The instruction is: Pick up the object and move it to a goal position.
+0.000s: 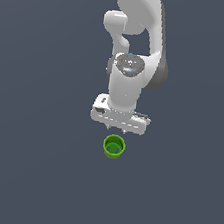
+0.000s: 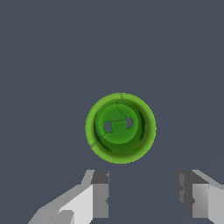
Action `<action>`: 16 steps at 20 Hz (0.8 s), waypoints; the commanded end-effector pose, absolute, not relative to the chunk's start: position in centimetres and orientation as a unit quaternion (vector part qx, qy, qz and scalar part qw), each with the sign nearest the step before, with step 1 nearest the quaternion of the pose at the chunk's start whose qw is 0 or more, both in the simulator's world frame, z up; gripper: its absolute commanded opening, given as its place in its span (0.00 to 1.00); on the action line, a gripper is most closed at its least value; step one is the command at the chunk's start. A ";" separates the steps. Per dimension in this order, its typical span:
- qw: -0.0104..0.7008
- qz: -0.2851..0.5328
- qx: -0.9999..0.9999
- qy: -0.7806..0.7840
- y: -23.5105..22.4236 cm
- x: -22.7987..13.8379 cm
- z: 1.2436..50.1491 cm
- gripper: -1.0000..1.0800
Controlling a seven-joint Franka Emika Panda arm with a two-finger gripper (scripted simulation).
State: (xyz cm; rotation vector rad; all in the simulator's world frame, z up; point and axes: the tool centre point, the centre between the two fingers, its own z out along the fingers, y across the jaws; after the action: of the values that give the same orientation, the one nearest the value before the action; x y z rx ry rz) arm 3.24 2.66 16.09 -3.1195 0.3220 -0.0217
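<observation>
One green cup [image 2: 120,127] stands upright just beyond the spread, empty jaws.

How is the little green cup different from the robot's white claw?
The green cup is bright green and round; the gripper is white and grey with blocky fingers. The green cup looks narrower than the gripper's body in the exterior view. The green cup sits alone, untouched; the gripper is open, holding nothing.
</observation>
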 end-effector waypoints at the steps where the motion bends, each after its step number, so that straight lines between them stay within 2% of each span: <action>1: 0.001 -0.005 -0.991 0.135 2.6 3.7 15.8 0.62; 16: -0.012 0.005 -0.944 0.329 2.6 6.5 13.7 0.62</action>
State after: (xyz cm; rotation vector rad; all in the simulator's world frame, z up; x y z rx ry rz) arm 6.24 2.62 13.96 -3.0076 0.9784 0.0148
